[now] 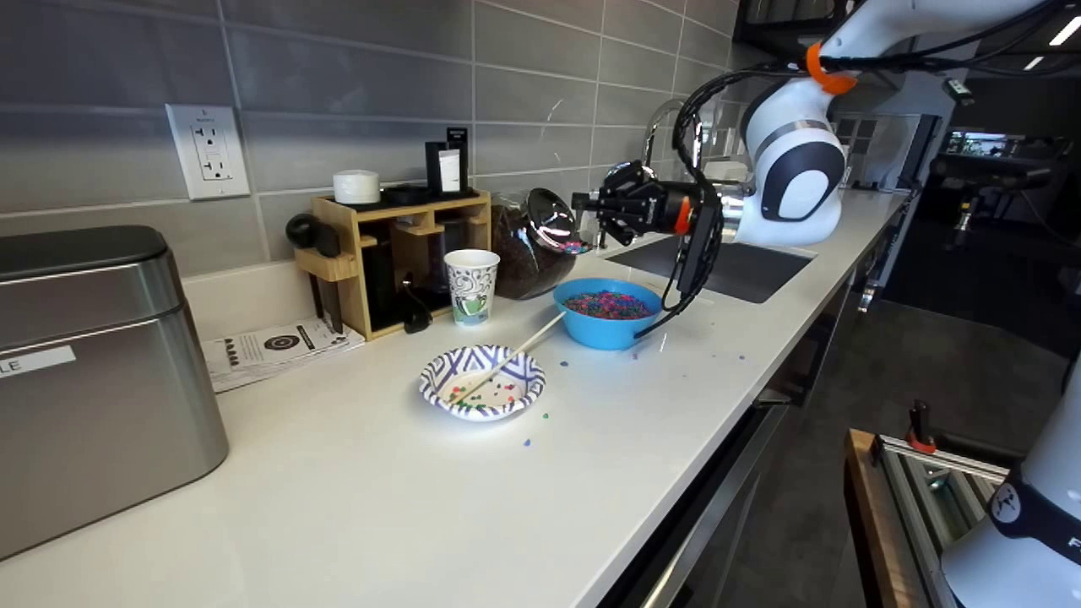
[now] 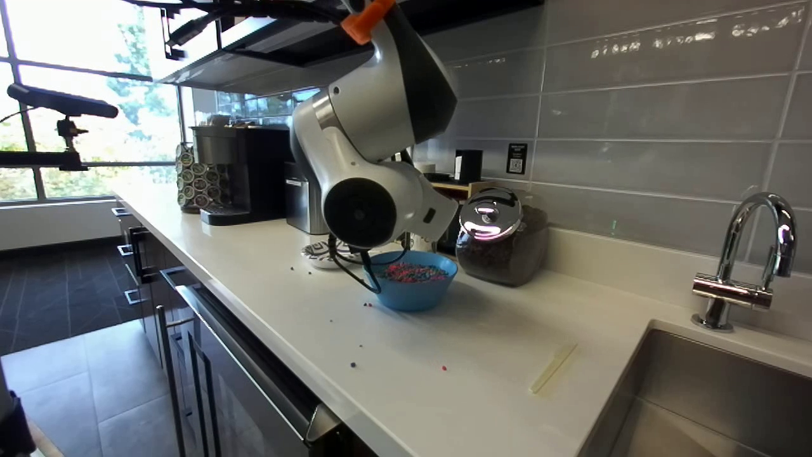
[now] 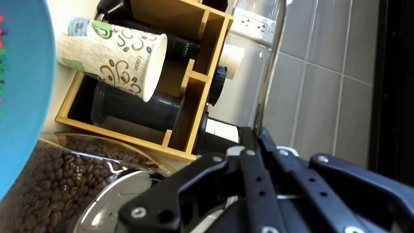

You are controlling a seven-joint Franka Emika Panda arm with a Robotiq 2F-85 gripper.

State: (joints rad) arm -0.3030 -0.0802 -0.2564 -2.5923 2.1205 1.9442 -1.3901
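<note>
My gripper (image 1: 584,202) hangs above the counter, beside the coffee-bean jar (image 1: 519,253) and its chrome lid. In the wrist view the fingertips are closed together, with a thin metal rod (image 3: 271,68) rising from between them and leaving the frame at the top. Coloured bits show by the lid's lower edge in an exterior view; I cannot tell if they are a reflection or a load on the rod's end. Below stands a blue bowl (image 1: 601,331) of coloured beads. A patterned paper bowl (image 1: 435,380) holds a few beads and a thin stick (image 1: 528,342).
A paper cup (image 3: 110,58) stands before a wooden organiser (image 3: 207,77). A steel bin (image 1: 93,380) occupies the counter's near end. The sink (image 1: 718,266) and faucet (image 2: 720,289) lie past the blue bowl. Loose beads and a pale strip (image 2: 553,368) lie on the counter.
</note>
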